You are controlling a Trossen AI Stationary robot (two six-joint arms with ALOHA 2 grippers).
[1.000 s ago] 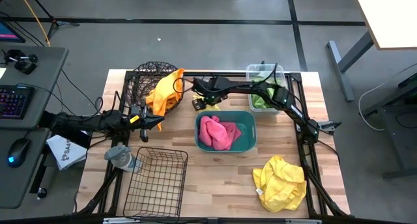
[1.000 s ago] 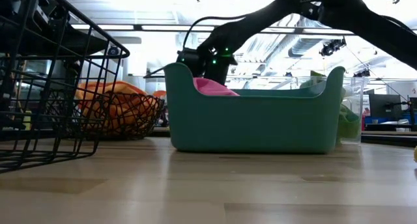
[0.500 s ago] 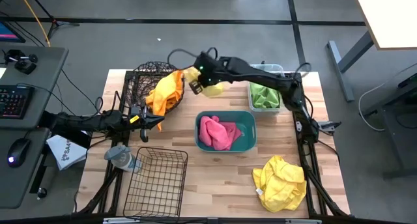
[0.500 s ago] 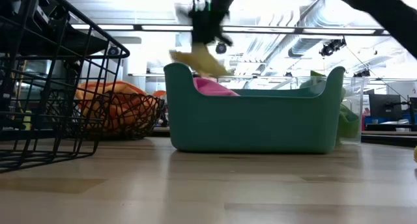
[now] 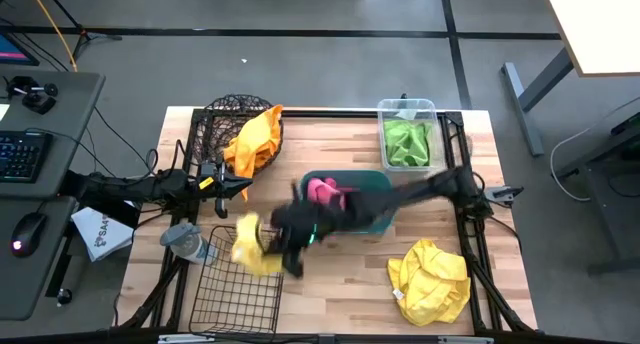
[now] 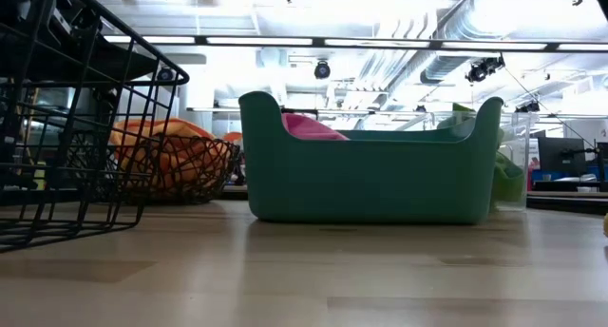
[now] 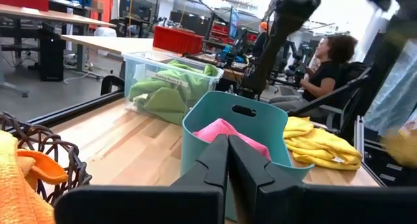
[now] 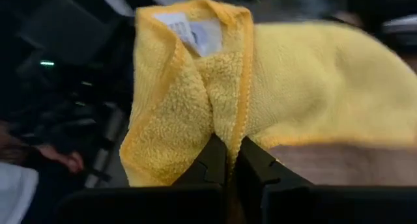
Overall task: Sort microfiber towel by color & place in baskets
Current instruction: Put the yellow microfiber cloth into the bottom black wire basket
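We count four containers on the wooden table (image 5: 330, 284) in the high view. A round dark wire basket (image 5: 222, 127) sits toward eleven o'clock, a clear plastic bin (image 5: 407, 111) toward one o'clock, a teal plastic tub (image 5: 380, 187) near the centre, and a rectangular black wire basket (image 5: 235, 289) toward seven o'clock.

The towels we can make out: one orange towel (image 5: 256, 139) draped over the round basket's rim, a pink towel (image 5: 322, 191) in the teal tub, green towels (image 5: 406, 144) in the clear bin — how many we cannot tell — and a yellow heap (image 5: 430, 279) lying loose on the table at five o'clock. One more yellow towel (image 5: 250, 250) hangs from the right gripper (image 5: 285, 246), which reaches across in front of the tub to the upper right corner of the rectangular basket. In the right wrist view its fingers (image 8: 254, 172) are pinched fully together on that towel's folded edge, the white label showing above them.

The left gripper (image 5: 238, 188) waits at nine o'clock, just below the round basket; its fingers (image 7: 218, 159) lie closed against each other with nothing between them.

A grey-blue plastic cup (image 5: 186, 242) rests beside the rectangular basket's upper left corner — one only. A person sits in the room beyond the table.
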